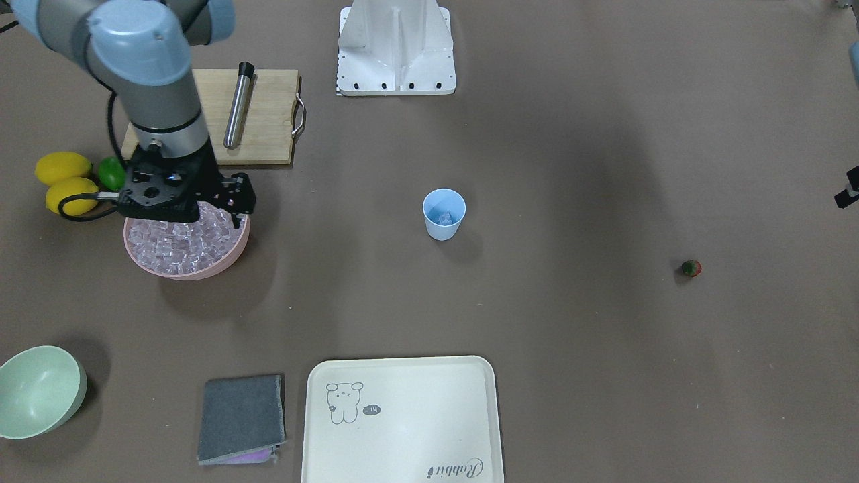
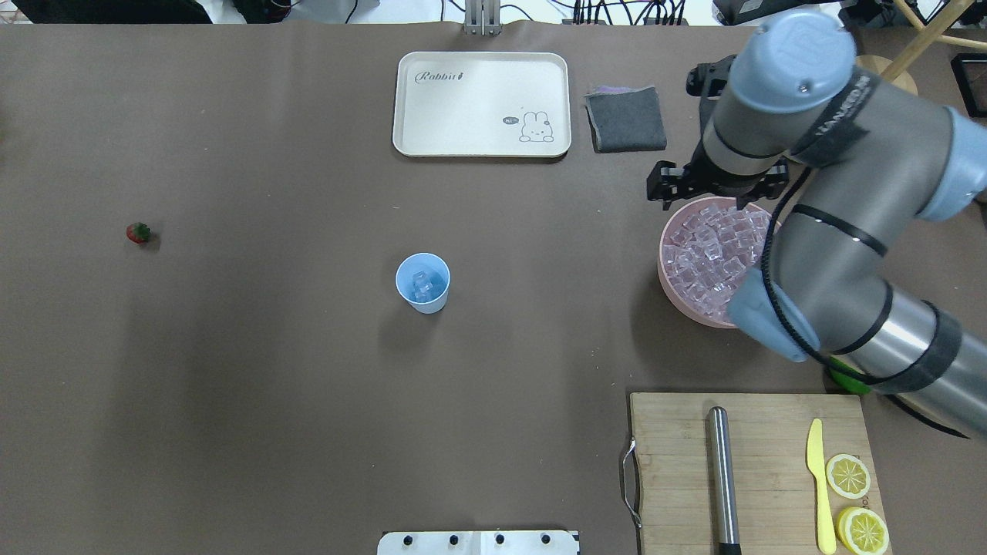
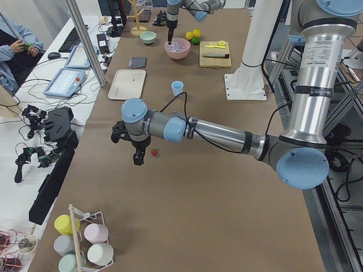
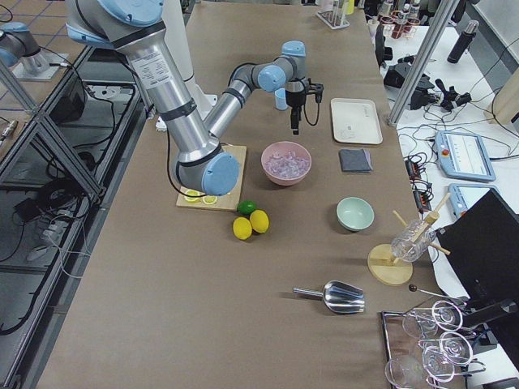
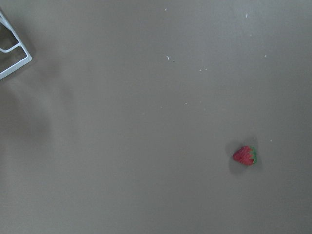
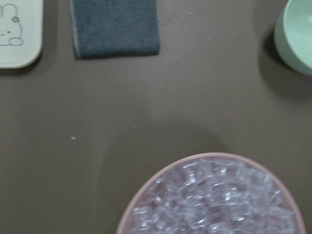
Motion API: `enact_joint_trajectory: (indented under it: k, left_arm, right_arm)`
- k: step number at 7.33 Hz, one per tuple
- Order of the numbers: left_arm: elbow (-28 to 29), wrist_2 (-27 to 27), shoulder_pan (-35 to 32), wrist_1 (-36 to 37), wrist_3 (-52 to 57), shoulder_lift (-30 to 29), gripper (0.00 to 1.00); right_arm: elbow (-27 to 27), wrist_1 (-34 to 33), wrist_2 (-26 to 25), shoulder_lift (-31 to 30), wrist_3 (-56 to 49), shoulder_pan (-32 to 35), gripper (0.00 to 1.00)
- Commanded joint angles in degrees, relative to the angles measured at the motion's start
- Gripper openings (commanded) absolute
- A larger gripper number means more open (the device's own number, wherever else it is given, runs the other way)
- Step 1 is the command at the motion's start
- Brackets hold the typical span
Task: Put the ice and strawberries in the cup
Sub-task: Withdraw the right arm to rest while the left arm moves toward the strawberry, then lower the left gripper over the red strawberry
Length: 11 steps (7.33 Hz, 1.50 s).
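The pale blue cup (image 1: 443,213) stands upright mid-table with a few ice cubes (image 2: 422,284) inside. The heap of ice (image 1: 178,245) fills a pink bowl (image 2: 678,297). My right gripper (image 2: 717,189) hangs above the bowl's far rim. It is open. The right wrist view shows the ice (image 6: 214,200) below. The strawberry (image 1: 691,268) lies alone on the table, also in the left wrist view (image 5: 244,155). My left gripper (image 3: 138,157) hovers just beside it; it is open.
A cutting board (image 2: 678,462) holds a metal cylinder (image 2: 722,478), a yellow knife (image 2: 819,486) and lemon halves (image 2: 848,475). Two lemons (image 1: 64,168) and a lime (image 1: 111,173) lie by the pink bowl. A pale green bowl (image 1: 37,389), a grey cloth (image 1: 241,419) and a tray (image 1: 402,422) lie along the operators' edge.
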Motion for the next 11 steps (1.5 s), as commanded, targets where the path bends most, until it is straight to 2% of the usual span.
enact_joint_trajectory:
  k: [1, 3, 5, 7, 9, 10, 11]
  left_arm:
    - [-0.3, 1.1, 4.6, 0.2, -7.4, -3.1, 0.98]
    - [0.1, 2.2, 7.5, 0.2, -8.1, -5.5, 0.98]
    - [1.3, 2.3, 10.1, 0.2, -7.8, -8.1, 0.98]
    - [5.9, 5.2, 12.6, -1.1, -7.7, -11.7, 0.98]
    - [7.3, 4.9, 14.3, -6.7, -7.7, -11.5, 0.99]
    - [10.0, 4.9, 15.0, -12.7, -8.1, -10.9, 0.99]
    - [10.5, 5.0, 15.0, -19.4, -15.5, -10.3, 0.99]
  right_arm:
    - [0.9, 3.5, 7.0, -8.4, -16.9, 10.0, 1.0]
    - [0.5, 13.3, 13.9, -21.1, -31.1, 19.9, 1.0]
    - [-1.3, 13.3, 17.7, -28.4, -47.1, 31.1, 1.0]
    - [-4.6, 13.2, 17.9, -31.9, -60.5, 39.2, 1.0]
    - [-6.7, 13.9, 19.2, -32.9, -61.5, 41.3, 1.0]
    - [-6.6, 14.0, 19.2, -32.9, -61.4, 41.3, 1.0]
    - [-6.3, 13.9, 19.2, -33.0, -61.4, 41.3, 1.0]
